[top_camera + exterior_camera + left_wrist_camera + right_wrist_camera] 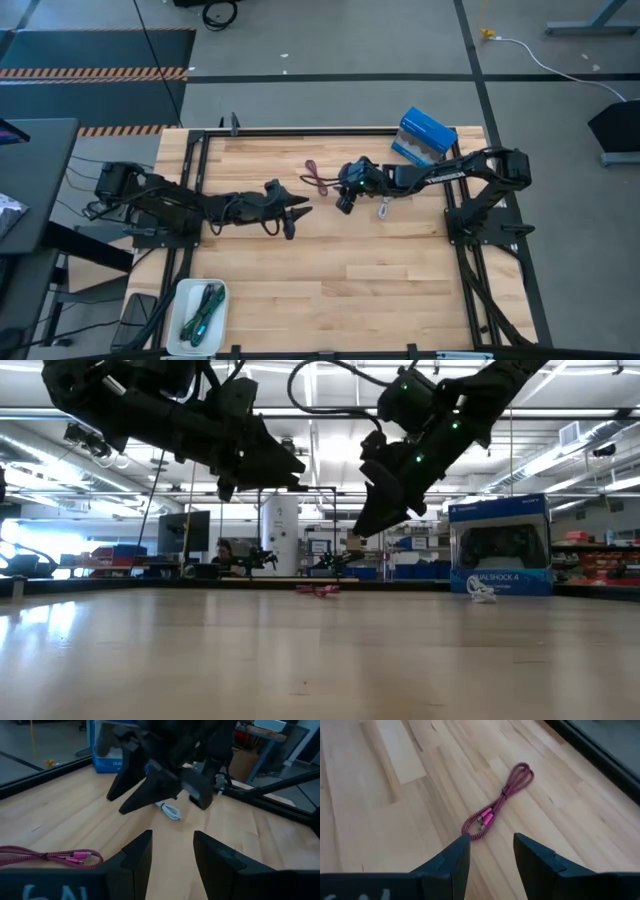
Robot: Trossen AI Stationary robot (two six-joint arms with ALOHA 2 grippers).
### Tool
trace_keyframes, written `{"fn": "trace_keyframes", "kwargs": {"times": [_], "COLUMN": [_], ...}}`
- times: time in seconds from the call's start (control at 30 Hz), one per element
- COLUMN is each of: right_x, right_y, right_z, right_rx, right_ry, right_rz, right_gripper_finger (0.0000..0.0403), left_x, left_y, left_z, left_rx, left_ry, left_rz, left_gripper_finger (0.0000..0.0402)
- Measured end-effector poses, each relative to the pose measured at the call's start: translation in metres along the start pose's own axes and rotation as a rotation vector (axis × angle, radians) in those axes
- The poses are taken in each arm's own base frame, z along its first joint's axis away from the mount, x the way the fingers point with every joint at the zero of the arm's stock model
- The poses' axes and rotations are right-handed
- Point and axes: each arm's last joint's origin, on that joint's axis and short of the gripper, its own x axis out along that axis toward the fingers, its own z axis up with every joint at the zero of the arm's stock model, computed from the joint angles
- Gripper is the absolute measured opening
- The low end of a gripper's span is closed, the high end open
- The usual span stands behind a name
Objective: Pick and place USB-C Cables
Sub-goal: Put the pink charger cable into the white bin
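Observation:
A maroon cable bundle (317,179) lies flat on the table near its far middle; it shows in the right wrist view (497,805) and the left wrist view (47,855). A white cable bundle (383,209) lies beside the blue-and-white box, also seen in the low view (482,593) and left wrist view (170,811). Green and teal cables (203,311) lie in the white tray. My right gripper (343,203) hangs open above the table, just right of the maroon cable. My left gripper (296,215) is open, raised mid-table, pointing at the right gripper.
The blue-and-white box (425,136) stands at the far right of the table. The white tray (181,302) sits at the near left corner. Bare wood lies across the near half of the table. A person sits in the room far behind (224,552).

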Motion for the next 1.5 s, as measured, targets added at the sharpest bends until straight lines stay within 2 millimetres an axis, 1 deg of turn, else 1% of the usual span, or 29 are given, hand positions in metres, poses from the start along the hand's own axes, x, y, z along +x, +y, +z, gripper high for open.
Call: {"fn": "trace_keyframes", "kwargs": {"times": [0.17,0.3,0.5,0.63,0.8,1.0,1.07,1.33,1.5], "right_x": [0.024,0.041,0.058,0.067,0.078,0.082,0.083,0.084,0.084], "right_y": [0.004,0.008,0.016,0.019,0.021,0.018,0.017,0.011,0.01], "right_z": [-0.012,-0.018,-0.006,-0.001,-0.005,-0.012,-0.012,-0.011,-0.011], "right_rx": [-0.009,-0.004,-0.003,0.002,-0.002,-0.017,-0.014,0.0,0.011], "right_ry": [0.035,0.007,-0.01,-0.011,0.03,0.084,0.078,0.079,0.072], "right_rz": [0.015,0.041,0.058,0.058,0.043,-0.016,-0.025,-0.07,-0.096], "right_gripper_finger": [0.0158,0.0158,0.0158,0.0158,0.0158,0.0158,0.0158,0.0158,0.0158], "left_x": [0.0,0.0,0.0,0.0,0.0,-0.001,-0.001,-0.001,-0.001], "left_y": [0.0,0.0,-0.002,-0.002,-0.003,-0.007,-0.007,-0.007,-0.007], "left_z": [0.0,0.0,0.0,0.0,0.0,-0.001,-0.001,-0.001,-0.001], "left_rx": [-0.018,-0.026,-0.028,-0.028,-0.027,0.024,0.036,0.046,0.045], "left_ry": [-0.001,-0.002,0.013,0.012,0.02,0.05,0.056,0.052,0.052], "left_rz": [-0.002,-0.003,-0.065,-0.066,-0.087,-0.186,-0.2,-0.203,-0.204], "left_gripper_finger": [0.0151,0.0151,0.0151,0.0151,0.0151,0.0151,0.0151,0.0151,0.0151]}}
